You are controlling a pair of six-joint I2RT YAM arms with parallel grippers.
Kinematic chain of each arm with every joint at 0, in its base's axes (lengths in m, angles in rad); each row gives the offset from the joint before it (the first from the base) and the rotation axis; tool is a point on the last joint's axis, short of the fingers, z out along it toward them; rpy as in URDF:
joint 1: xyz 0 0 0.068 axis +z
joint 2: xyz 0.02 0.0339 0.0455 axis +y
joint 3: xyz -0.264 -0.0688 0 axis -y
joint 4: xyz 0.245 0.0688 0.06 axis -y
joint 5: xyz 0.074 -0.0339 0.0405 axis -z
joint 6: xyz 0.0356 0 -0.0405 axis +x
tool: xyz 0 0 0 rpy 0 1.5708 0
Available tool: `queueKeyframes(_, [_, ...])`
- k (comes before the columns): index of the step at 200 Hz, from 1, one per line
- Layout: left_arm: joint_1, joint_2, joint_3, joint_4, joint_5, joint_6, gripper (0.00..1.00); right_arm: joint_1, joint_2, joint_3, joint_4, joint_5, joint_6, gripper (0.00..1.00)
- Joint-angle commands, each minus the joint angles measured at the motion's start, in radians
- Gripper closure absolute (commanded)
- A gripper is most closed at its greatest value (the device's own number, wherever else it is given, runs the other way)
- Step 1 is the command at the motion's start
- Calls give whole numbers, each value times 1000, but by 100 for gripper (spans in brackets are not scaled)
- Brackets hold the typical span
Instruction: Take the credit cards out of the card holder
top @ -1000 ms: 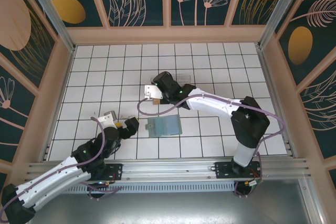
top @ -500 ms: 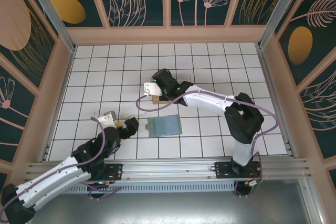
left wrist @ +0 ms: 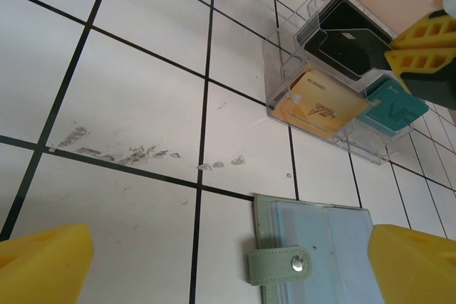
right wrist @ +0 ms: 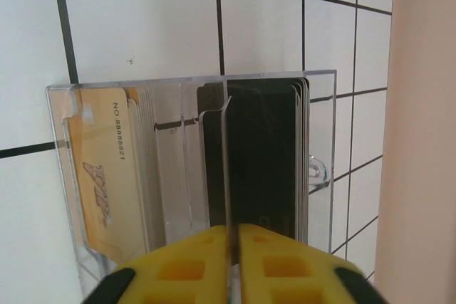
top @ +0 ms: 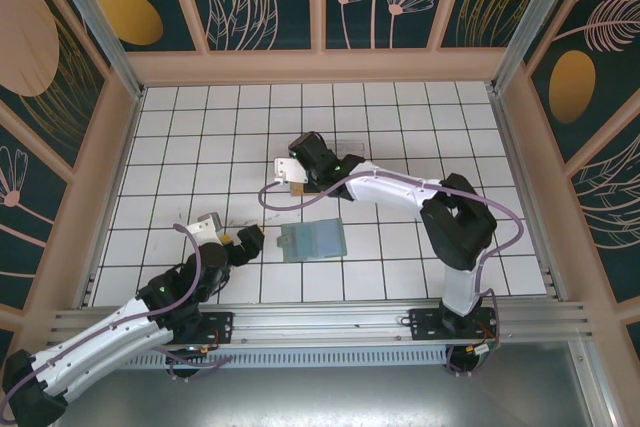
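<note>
The card holder [top: 312,241] lies open and flat on the white tiled table [top: 200,147], near the front edge, approx. in the middle btw. the two arms. In the left wrist view the card holder [left wrist: 313,261] shows pale see-through pockets and a grey-green strap [left wrist: 279,265] w/ a metal snap, which points to the left.

The L gripper [top: 245,242] is just beside the holder, on its left side, not touching it. Its jaws are wide apart: the two yellow fingers [left wrist: 43,261] stand at both lower corners of the left wrist view, w/ nothing btw. them.

The R gripper [right wrist: 234,227] is further back, at a clear tray [right wrist: 192,83]. Its yellow fingers [left wrist: 417,40] are at the middle of the tray. The jaws are almost together, w/ only a thin slit. A thin dark edge runs up from this slit; if it is a card or the tray divider, one cannot tell, so also not if they clamp something.

The credit cards are in the tray, standing in compartments: a yellow card [right wrist: 107,176] on the left, a pack of black cards [right wrist: 263,161] on the right. The left wrist view shows also a teal card [left wrist: 390,108], tilted, just under the R fingers.
</note>
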State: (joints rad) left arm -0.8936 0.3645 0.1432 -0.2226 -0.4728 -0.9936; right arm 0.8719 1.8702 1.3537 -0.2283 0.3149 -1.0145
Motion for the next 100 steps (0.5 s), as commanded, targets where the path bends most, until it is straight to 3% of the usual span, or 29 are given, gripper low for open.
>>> queueKeyframes(1, [4,-3,-10,-15,-12,-11,1,-12,28,36,33,28,5,76])
queueKeyframes(42, [4,-4,-14,-17,-7,-11,1,-24,40,51,104,86,28,69])
queueKeyframes(100, [5,-5,-15,-12,-6,-12,1,-47,30,71,157,116,62,69])
